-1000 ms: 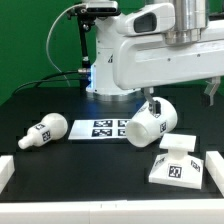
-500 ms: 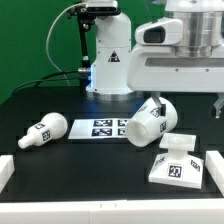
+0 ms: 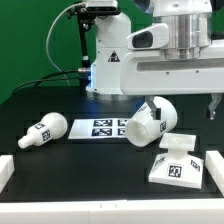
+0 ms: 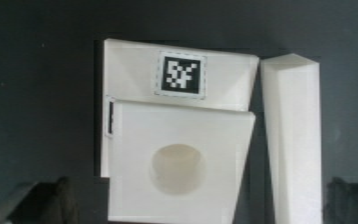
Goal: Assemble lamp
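Observation:
The low square base (image 3: 175,160) sits at the exterior view's right. In the wrist view the base (image 4: 185,120) fills the middle, with its tag and an oval hole facing the camera. My gripper (image 4: 197,200) is above it, its dark fingers (image 4: 55,196) dim and wide apart, holding nothing. I can make out the gripper in the exterior view. The shade (image 3: 150,120) lies on its side just behind the base. The bulb (image 3: 40,131) lies on the exterior view's left, far from the arm.
The marker board (image 3: 100,128) lies between the bulb and the shade. A white rail (image 3: 212,166) runs beside the base and also shows in the wrist view (image 4: 291,130). Another white rail (image 3: 5,170) sits at the exterior view's left. The arm's bulk (image 3: 170,70) hangs over the back.
The arm has swung: its large links have shifted across the top of the exterior view and come down. The bulb, shade and base have not moved.

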`<state>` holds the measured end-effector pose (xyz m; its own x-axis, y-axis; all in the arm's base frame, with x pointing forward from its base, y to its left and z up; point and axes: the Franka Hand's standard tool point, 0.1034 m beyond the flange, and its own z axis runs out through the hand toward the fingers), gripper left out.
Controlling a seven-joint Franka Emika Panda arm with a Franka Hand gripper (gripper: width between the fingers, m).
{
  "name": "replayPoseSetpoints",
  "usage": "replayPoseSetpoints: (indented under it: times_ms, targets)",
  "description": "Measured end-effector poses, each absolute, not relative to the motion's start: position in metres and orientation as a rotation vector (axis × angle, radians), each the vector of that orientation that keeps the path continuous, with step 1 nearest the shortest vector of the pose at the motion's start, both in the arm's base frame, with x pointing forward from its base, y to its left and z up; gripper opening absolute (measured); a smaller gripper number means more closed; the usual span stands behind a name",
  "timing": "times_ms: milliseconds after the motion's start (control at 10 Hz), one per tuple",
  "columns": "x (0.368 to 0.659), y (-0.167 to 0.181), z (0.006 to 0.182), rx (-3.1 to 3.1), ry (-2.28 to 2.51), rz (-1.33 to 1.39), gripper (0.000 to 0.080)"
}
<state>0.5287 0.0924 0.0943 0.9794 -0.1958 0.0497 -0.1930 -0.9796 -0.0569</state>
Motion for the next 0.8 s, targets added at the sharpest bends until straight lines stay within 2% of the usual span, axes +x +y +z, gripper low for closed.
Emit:
replayPoseSetpoints:
  times_ms: [300,500,800]
  targets:
    - [0.521,0.094,0.086,-3.073,0.421,-0.016,0.07]
    - [0.528,0.076,0.082,-3.093,0.423,0.044,0.07]
    - [0.529,0.076,0.081,-3.092,0.428,0.045,0.07]
